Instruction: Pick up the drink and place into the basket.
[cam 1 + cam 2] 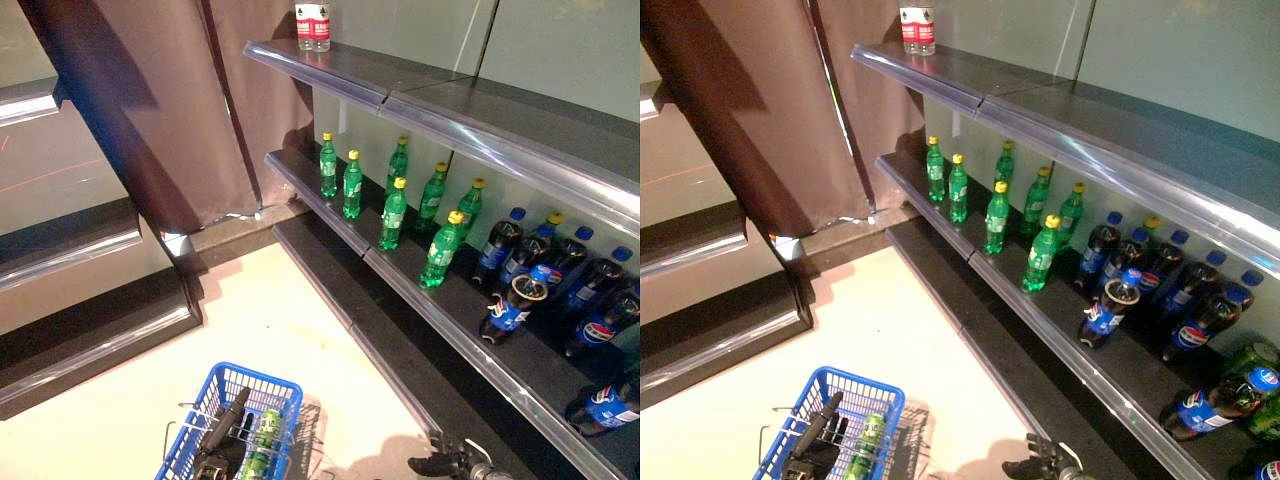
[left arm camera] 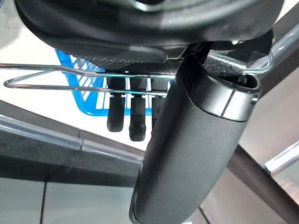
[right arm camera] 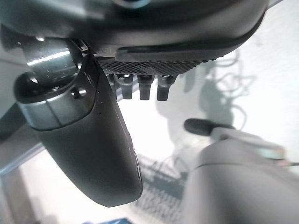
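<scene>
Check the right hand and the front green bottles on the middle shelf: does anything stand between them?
Nothing visible does. The right hand hangs low by the shelf edge; the green bottles stand at the open front of the middle shelf.

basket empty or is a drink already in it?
Not empty: a green bottle lies inside the blue basket, beside the left hand holding its wire handle.

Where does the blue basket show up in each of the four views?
Left eye view: blue basket at the bottom edge, left of centre, green bottle inside.
Right eye view: bottom left.
Left wrist view: blue mesh behind the wire handle.
Right wrist view: not identifiable.
Shared landmark: the wire handle.
</scene>
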